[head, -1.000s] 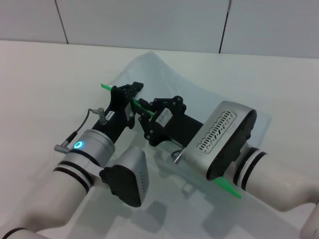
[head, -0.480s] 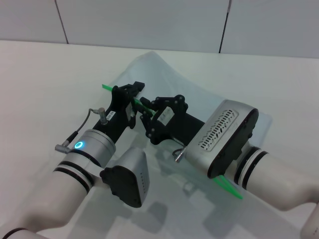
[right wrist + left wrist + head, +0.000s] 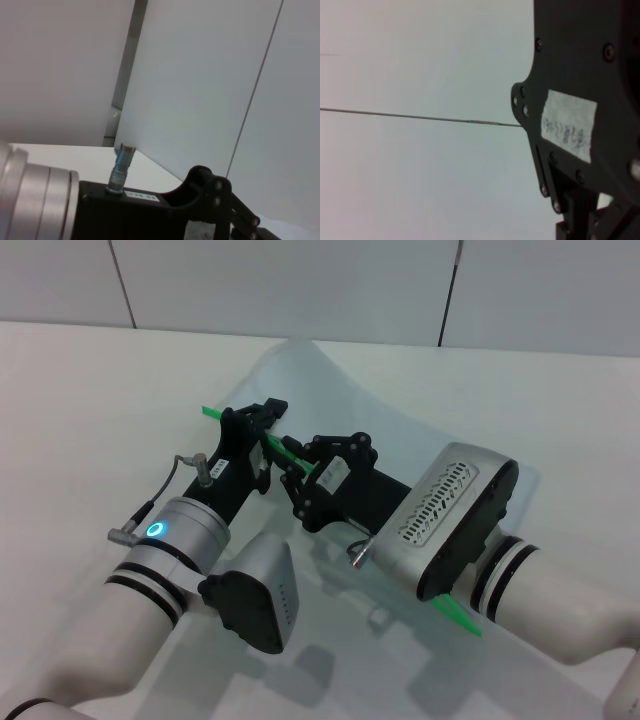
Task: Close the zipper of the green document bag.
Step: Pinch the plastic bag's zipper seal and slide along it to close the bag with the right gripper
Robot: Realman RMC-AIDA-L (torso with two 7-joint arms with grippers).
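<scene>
The green document bag [image 3: 335,390] is held up over the white table as a translucent pale sheet, its far edge curled upward. The zipper [image 3: 455,616] is a bright green strip along the bag's near long edge, running from the far left to the near right under both arms. In the head view my left gripper [image 3: 266,424] is shut on the zipper close to its far-left end [image 3: 211,412]. Right beside it, my right gripper [image 3: 294,462] is shut on the strip. The right wrist view shows a bit of the bag at its lower right; the left arm's wrist [image 3: 35,205] appears in the right wrist view.
The white table [image 3: 90,390] spreads to the left and behind the bag. A pale panelled wall [image 3: 300,285] stands at the back. Both forearms cover the near half of the bag.
The left gripper has risen slightly. The right gripper has stayed nearly still.
</scene>
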